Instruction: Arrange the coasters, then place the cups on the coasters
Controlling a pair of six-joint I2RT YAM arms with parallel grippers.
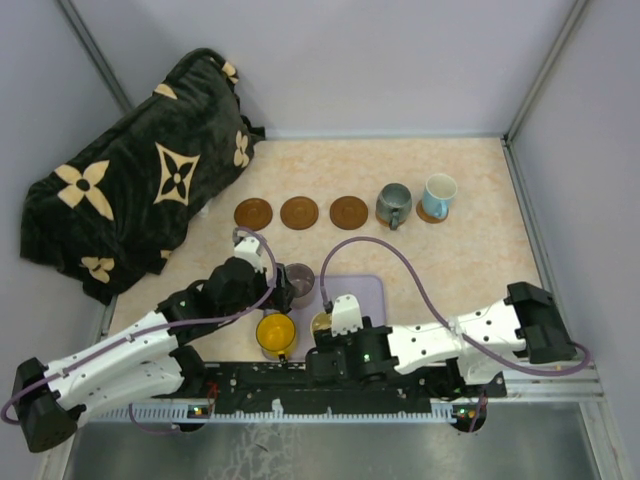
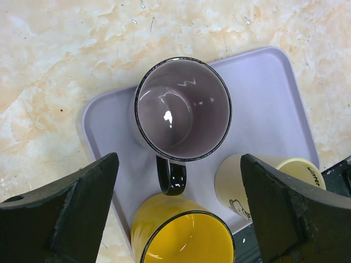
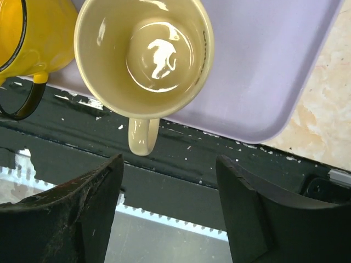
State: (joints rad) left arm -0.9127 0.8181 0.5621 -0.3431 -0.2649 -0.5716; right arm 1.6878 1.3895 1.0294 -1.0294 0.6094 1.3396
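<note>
Cups, five; bare coasters, three.

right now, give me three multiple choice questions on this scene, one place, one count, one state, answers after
1. Where is the purple-grey cup? A on the lavender tray B on a coaster C held in the air
2. How many coasters lie bare? A one B three C five
3. How is the left gripper? A shut on a cup B open C shut on nothing
Answers: 1 A, the tray shows under it; 2 B, three dark discs in the row carry nothing; 3 B, its fingers stand wide apart.
</note>
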